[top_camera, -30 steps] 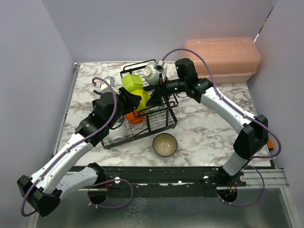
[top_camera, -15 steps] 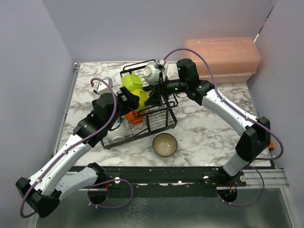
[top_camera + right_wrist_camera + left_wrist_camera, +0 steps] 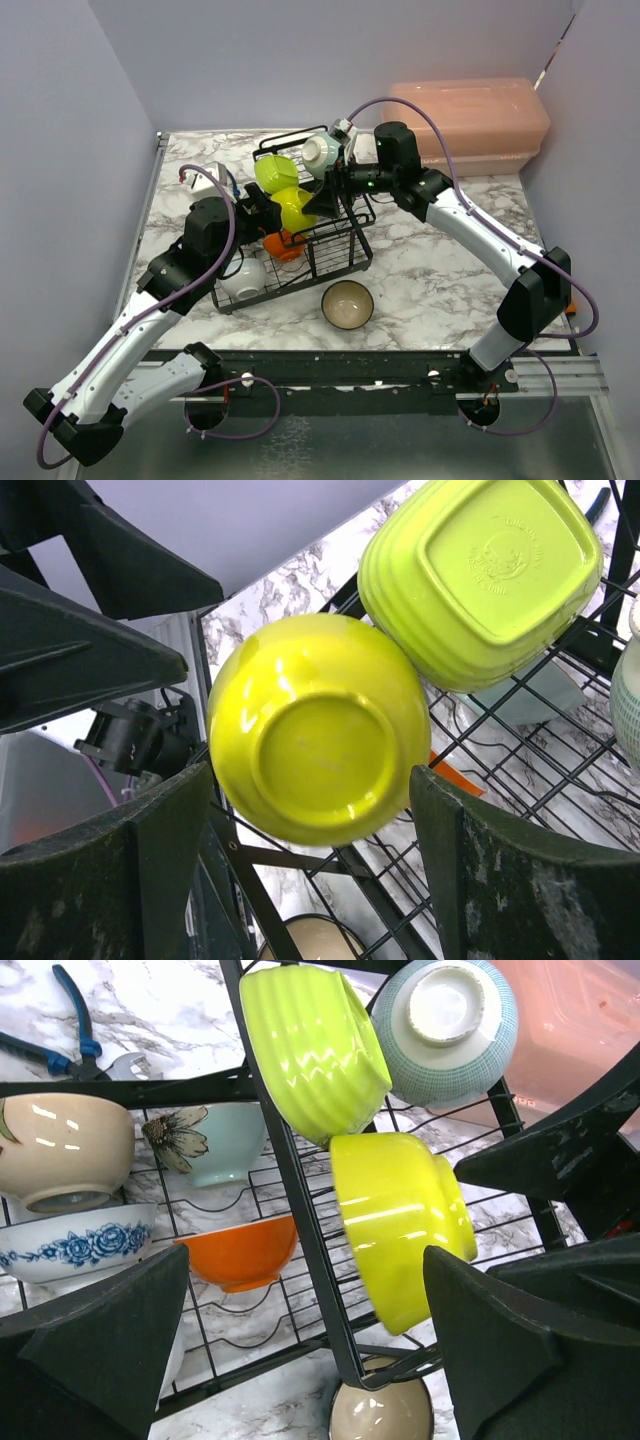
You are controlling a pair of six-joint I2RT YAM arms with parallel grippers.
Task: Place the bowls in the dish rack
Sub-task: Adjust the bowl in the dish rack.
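Note:
The black wire dish rack (image 3: 335, 255) holds several bowls. A smooth yellow-green bowl (image 3: 400, 1220) leans on its side in the upper tier, below a ribbed yellow-green bowl (image 3: 315, 1045) and a blue-grid bowl (image 3: 450, 1020). Lower down are orange (image 3: 240, 1250), pale teal (image 3: 215, 1140), beige-patterned (image 3: 60, 1150) and blue-patterned (image 3: 75, 1245) bowls. My left gripper (image 3: 305, 1360) stands open just left of the rack, holding nothing. My right gripper (image 3: 320, 880) is open, facing the base of the smooth bowl (image 3: 320, 740) without clamping it. A beige bowl (image 3: 347, 304) sits on the table in front of the rack.
A pink translucent lidded box (image 3: 470, 120) stands at the back right. Blue-handled pliers (image 3: 70, 1045) lie on the marble behind the rack. A white bowl (image 3: 245, 278) sits at the rack's near-left end. Grey walls close in the left, back and right.
My left gripper opened wide, let go of the smooth yellow-green bowl and drew back to the left. The bowl stayed in the rack. My right gripper opened a little more.

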